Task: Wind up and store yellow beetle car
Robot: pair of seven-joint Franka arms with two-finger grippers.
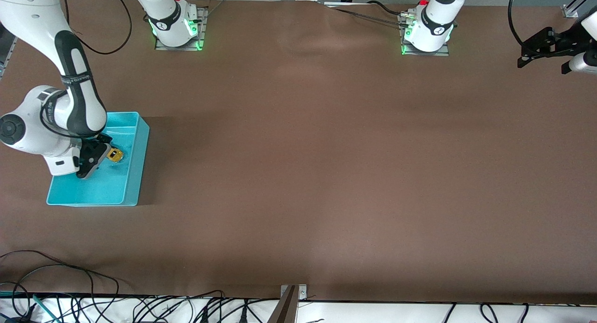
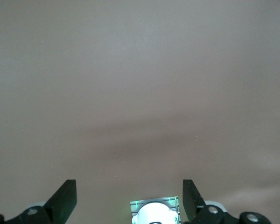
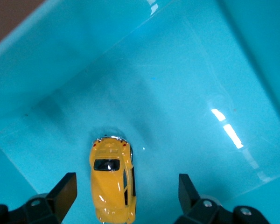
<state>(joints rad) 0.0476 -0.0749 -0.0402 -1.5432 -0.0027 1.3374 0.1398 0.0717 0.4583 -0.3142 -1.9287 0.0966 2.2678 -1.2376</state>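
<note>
Yellow beetle car [image 3: 112,182], small and glossy with dark windows, sits on the floor of the turquoise plastic bin [image 1: 133,174], its long axis running between the right gripper's [image 3: 123,196] spread, released fingers, while the left gripper [image 2: 129,198] waits open above the brown desk [image 1: 326,174].

bin [image 1: 135,174]: part hidden under right arm | left hand [image 1: 543,45]: arm cropped at edge

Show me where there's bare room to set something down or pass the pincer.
Free: the brown table from the bin to the left arm's end, and the strip nearer the front camera. The left pincer waits, open, at that end. Crowded: in the bin, the open right pincer straddles the yellow car; only the bin floor nearer the camera is bare.
</note>
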